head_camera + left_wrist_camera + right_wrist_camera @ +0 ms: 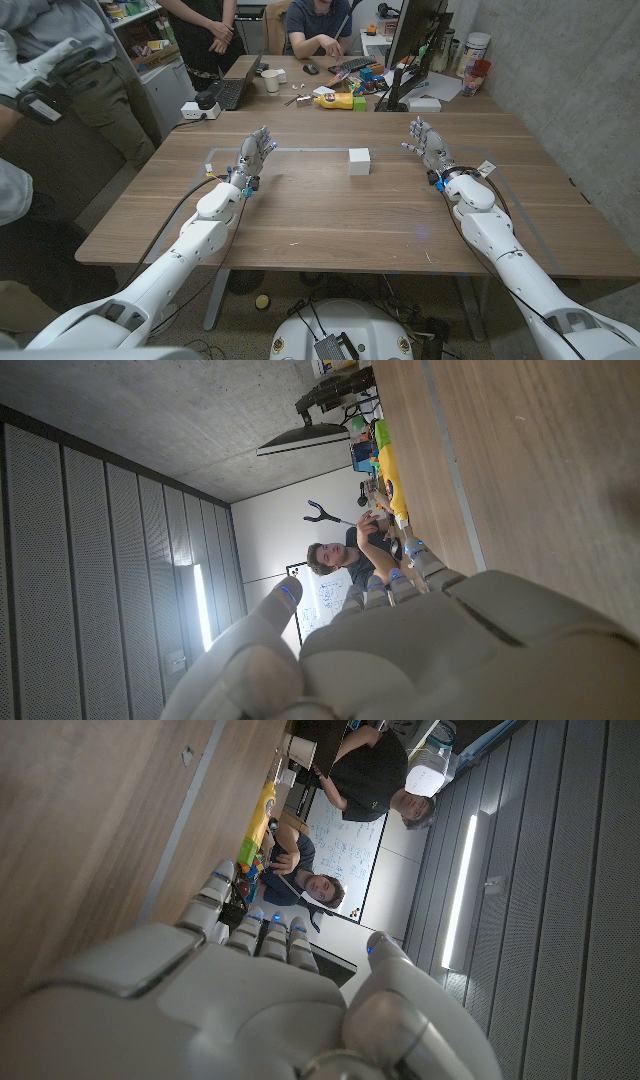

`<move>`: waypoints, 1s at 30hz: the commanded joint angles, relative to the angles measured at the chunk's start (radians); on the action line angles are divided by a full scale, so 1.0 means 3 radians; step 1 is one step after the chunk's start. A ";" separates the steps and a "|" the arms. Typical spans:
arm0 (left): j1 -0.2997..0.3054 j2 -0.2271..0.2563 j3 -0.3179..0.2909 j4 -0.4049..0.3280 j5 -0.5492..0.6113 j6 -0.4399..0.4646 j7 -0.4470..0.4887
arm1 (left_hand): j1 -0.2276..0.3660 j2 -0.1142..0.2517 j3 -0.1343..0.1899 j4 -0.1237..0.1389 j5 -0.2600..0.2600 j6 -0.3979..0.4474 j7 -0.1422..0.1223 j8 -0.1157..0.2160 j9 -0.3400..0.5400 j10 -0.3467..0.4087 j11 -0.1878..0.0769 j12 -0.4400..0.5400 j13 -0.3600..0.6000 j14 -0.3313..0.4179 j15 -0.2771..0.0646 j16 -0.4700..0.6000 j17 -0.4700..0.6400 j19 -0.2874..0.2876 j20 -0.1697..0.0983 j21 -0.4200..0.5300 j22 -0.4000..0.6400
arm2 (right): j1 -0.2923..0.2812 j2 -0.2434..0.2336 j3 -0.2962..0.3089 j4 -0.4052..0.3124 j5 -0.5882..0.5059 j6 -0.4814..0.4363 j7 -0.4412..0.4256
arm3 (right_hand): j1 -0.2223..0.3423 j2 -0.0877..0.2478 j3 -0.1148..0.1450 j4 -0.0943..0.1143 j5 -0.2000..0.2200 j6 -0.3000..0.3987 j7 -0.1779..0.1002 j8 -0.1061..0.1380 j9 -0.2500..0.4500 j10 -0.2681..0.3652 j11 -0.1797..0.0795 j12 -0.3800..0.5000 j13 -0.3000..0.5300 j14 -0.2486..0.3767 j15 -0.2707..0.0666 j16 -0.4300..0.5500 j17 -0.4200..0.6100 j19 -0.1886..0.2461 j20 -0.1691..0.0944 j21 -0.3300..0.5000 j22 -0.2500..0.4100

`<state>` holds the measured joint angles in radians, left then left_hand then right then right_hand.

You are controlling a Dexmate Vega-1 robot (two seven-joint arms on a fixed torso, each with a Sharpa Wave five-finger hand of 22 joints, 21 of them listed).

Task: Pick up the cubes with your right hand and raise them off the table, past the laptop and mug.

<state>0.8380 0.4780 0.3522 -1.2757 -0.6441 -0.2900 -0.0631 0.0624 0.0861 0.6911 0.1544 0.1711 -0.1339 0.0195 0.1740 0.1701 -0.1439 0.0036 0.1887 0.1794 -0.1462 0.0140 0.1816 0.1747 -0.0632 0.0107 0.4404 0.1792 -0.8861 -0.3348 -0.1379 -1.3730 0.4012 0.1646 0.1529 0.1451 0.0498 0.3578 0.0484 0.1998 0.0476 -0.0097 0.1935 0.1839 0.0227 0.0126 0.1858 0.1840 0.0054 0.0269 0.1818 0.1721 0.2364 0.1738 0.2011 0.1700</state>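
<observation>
my right hand (428, 145) holds nothing, fingers apart, well right of the white cube (359, 161) mid-surface. i judge the reach is not yet begun; next i swing left and close on it.

Bare table (300, 215) lay between right hand (428, 145) and white cube (359, 161). Laptop (232, 88), mug (271, 80) and clutter (340, 98) stood well beyond.

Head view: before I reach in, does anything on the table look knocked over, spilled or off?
A yellow bottle lies on its side at the back of the table. The small white cube sits squarely upright on the wooden table, apart from both robot hands, with no spill near it.
</observation>
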 commanded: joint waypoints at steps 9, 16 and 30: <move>0.0053 0.0008 -0.0038 -0.0019 -0.0019 0.0003 -0.0014 | -0.0004 0.0248 0.0022 -0.0004 0.0015 -0.0012 0.0006 0.0027 0.0014 -0.0024 0.0008 0.0016 0.0007 -0.0025 0.0005 0.0018 0.0005 -0.0011 0.0006 -0.0007 0.0012 | 0.0104 -0.0098 -0.0104 -0.0210 -0.0550 0.0052 -0.0175 | 0.0050 -0.0091 -0.0001 -0.0077 -0.0014 0.0006 -0.0027 -0.0006 0.0011 -0.0006 -0.0020 0.0009 0.0012 -0.0018 0.0014 0.0014 0.0011 -0.0018 -0.0032 -0.0026 0.0016; 0.0051 0.0013 -0.0039 -0.0016 -0.0024 0.0007 -0.0032 | -0.0006 0.0246 0.0022 -0.0004 0.0015 -0.0012 0.0005 0.0027 0.0014 -0.0022 0.0012 0.0017 0.0007 -0.0025 0.0006 0.0018 0.0005 -0.0011 0.0006 -0.0011 0.0013 | 0.0124 -0.0180 -0.0188 -0.0326 -0.0728 0.0013 -0.0331 | 0.0079 -0.0110 -0.0002 -0.0109 -0.0013 0.0012 -0.0037 -0.0002 0.0010 -0.0008 -0.0032 0.0010 0.0011 -0.0031 0.0015 0.0010 0.0011 -0.0027 -0.0049 -0.0029 0.0015; 0.0056 0.0026 -0.0042 -0.0039 -0.0015 0.0020 -0.0024 | -0.0010 0.0245 0.0021 -0.0002 0.0015 -0.0015 0.0004 0.0024 0.0014 -0.0026 0.0011 0.0015 0.0007 -0.0026 0.0006 0.0018 0.0005 -0.0008 0.0005 -0.0017 0.0013 | 0.0168 -0.0294 -0.0312 -0.0431 -0.0911 -0.0013 -0.0503 | 0.0126 -0.0130 -0.0001 -0.0157 -0.0012 0.0010 -0.0045 -0.0002 0.0010 -0.0004 -0.0033 0.0014 0.0011 -0.0041 0.0016 0.0009 0.0011 -0.0048 -0.0072 -0.0036 0.0014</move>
<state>0.8516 0.4820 0.3412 -1.2813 -0.6491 -0.2890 -0.0712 0.0624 0.0861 0.6911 0.1544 0.1711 -0.1339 0.0195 0.1777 0.1699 -0.1474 0.0071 0.1887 0.1792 -0.1461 0.0140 0.1815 0.1745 -0.0631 0.0107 0.4362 0.1790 -0.8442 -0.3961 -0.2040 -1.4709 0.1803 0.1731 0.0494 0.1734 0.0143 0.3576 0.0095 0.1958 0.0519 -0.0163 0.1935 0.1837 0.0176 0.0071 0.1858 0.1838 -0.0022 0.0269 0.1818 0.1723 0.2185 0.1590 0.1952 0.1698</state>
